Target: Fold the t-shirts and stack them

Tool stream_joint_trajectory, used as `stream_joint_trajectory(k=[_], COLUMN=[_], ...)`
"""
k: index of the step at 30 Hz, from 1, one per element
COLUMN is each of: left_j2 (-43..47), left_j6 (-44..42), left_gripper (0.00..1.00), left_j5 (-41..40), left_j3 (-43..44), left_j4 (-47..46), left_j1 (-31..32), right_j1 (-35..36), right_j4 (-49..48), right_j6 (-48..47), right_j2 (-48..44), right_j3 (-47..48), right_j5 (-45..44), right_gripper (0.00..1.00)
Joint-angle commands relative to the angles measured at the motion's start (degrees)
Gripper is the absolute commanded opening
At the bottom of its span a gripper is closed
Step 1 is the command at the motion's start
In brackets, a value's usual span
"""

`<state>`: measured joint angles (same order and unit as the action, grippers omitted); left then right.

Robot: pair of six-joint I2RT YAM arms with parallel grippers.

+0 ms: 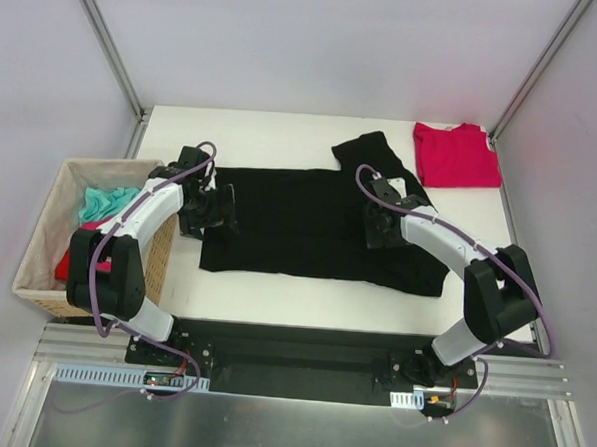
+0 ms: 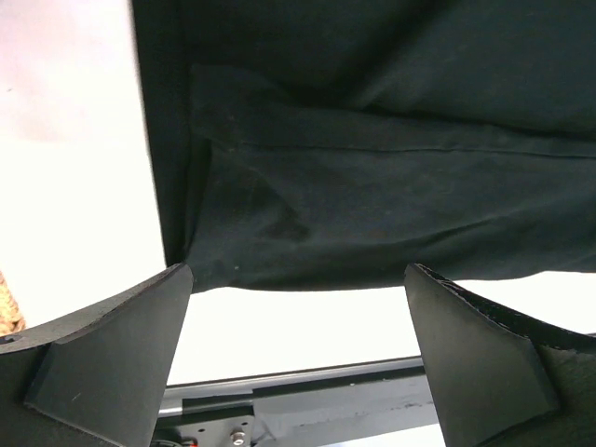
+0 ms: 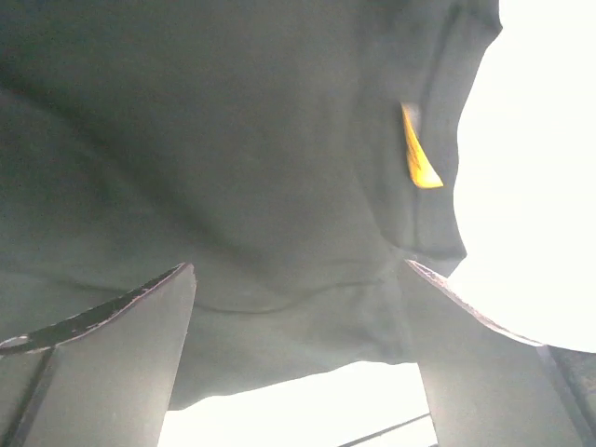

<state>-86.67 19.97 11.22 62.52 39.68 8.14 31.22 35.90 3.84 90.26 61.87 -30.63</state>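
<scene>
The large black t-shirt lies flat across the middle of the table, folded into a wide band, with one sleeve sticking out toward the back right. A crimson-red t-shirt lies folded at the back right corner. My left gripper hovers at the black shirt's left edge. In the left wrist view it is open, with white table and a grey metal rail between its fingers and the black cloth just beyond. My right gripper is over the shirt's right part, open above the black cloth. A yellow tag shows there.
A woven tan basket stands off the table's left edge, holding a teal cloth and a red one. Bare white table shows behind the black shirt. Slanted frame posts rise at both back corners.
</scene>
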Motion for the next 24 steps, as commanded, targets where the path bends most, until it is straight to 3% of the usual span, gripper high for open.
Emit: stream_joint_trajectory(k=[1,12,15,22,24], left_j2=[0.89,1.86,1.60,0.98,0.98], left_j6=[0.42,0.34,0.25,-0.01,-0.02], left_gripper=[0.99,0.99,0.99,0.99,0.99], left_j5=[-3.66,-4.10,-3.75,-3.05,-3.31], left_j3=[-1.09,-1.52,-2.23,-3.20,-3.11], left_j4=[1.01,0.75,0.14,-0.57,-0.57], left_j1=[-0.93,-2.52,-2.52,-2.52,-2.60], right_j1=[-2.04,-9.69,-10.91,-11.62,-11.88], right_j4=[1.19,0.22,0.05,-0.31,-0.04], right_j6=[2.49,3.72,4.42,3.81,3.55], right_j2=[0.44,3.43,3.52,5.45,5.89], right_j3=[-2.19,-3.50,-4.21,-2.98,-2.37], right_j5=[-1.45,2.68,2.86,5.14,5.14], right_gripper=[0.93,0.85,0.77,0.36,0.32])
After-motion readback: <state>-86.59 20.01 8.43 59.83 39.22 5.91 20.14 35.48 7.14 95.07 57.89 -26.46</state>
